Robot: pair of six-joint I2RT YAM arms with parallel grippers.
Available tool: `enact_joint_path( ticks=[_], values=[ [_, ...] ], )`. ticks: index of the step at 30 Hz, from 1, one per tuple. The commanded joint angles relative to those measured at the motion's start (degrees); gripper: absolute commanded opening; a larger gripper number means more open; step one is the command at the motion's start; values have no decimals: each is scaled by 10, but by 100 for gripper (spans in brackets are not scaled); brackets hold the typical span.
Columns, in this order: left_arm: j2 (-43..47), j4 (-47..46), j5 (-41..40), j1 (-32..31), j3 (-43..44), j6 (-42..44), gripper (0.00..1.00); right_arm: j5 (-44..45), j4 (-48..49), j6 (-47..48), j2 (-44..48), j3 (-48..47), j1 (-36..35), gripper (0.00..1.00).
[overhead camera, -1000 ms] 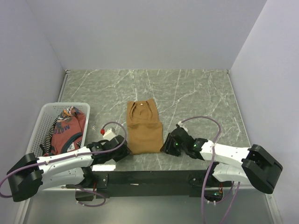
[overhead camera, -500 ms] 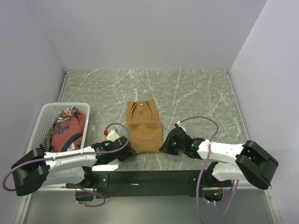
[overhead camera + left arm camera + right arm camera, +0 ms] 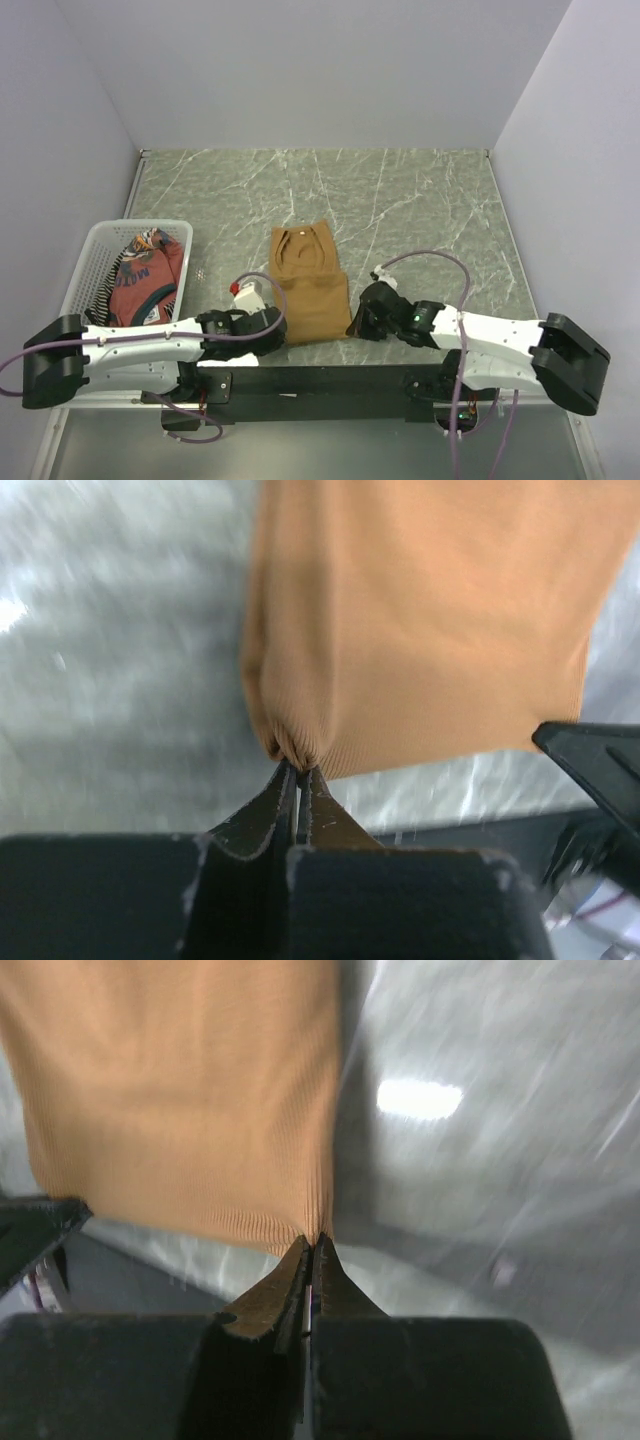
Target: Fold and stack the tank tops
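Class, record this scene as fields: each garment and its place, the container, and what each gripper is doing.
tan tank top: lying on table, folded edge toward the arms
left gripper: shut on the tan tank top's near left folded corner
right gripper: shut on its near right folded corner
rust-red top: bunched in basket
striped top: in basket, beside the rust-red top
stack: not yet started
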State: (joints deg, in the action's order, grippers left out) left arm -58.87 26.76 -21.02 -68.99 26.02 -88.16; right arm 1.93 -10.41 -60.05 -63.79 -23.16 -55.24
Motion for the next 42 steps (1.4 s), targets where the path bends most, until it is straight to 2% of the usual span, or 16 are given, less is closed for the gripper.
enact_joint_path(
  ticks=[1, 4, 11, 14, 18, 22, 27, 29, 31, 32, 33, 35, 36, 37, 40, 42],
  values=[
    [10, 88, -37, -58, 39, -61, 1, 38, -65, -15, 52, -22, -47, 0],
    [14, 130, -52, -90, 63, -96, 0, 39, -95, -19, 83, -37, -65, 0],
    [69, 173, -116, -70, 126, -65, 1, 50, -152, 57, 55, -162, -30, 0],
    [82, 146, -99, 0, 147, 11, 0, 16, -144, 87, 15, -209, 16, 0],
    [85, 51, -43, 144, 161, 129, 0, -22, -133, 143, -48, -266, 85, 0],
    [14, -20, 25, 266, 208, 241, 0, -77, -134, 186, -133, -343, 146, 0],
    [-124, -118, 149, 428, 290, 305, 1, -130, -147, 227, -294, -491, 225, 1],
    [-212, -139, 178, 480, 335, 322, 1, -156, -148, 237, -374, -564, 244, 10],
    [-298, -166, 206, 509, 366, 329, 12, -164, -160, 252, -431, -651, 268, 25],
    [-325, -172, 206, 527, 382, 333, 24, -166, -167, 256, -481, -680, 276, 31],
    [-351, -180, 218, 534, 420, 353, 45, -170, -176, 260, -504, -706, 288, 35],
    [-408, -171, 238, 547, 468, 368, 55, -154, -193, 270, -528, -748, 298, 47],
    [-418, -170, 249, 552, 480, 377, 65, -148, -192, 273, -524, -748, 301, 57],
    [-425, -163, 252, 554, 489, 388, 69, -139, -185, 275, -516, -729, 306, 69],
    [-391, -155, 232, 555, 473, 386, 71, -114, -160, 273, -459, -659, 306, 73],
    [-362, -132, 212, 554, 449, 379, 67, -119, -141, 262, -413, -609, 306, 73]
  ],
)
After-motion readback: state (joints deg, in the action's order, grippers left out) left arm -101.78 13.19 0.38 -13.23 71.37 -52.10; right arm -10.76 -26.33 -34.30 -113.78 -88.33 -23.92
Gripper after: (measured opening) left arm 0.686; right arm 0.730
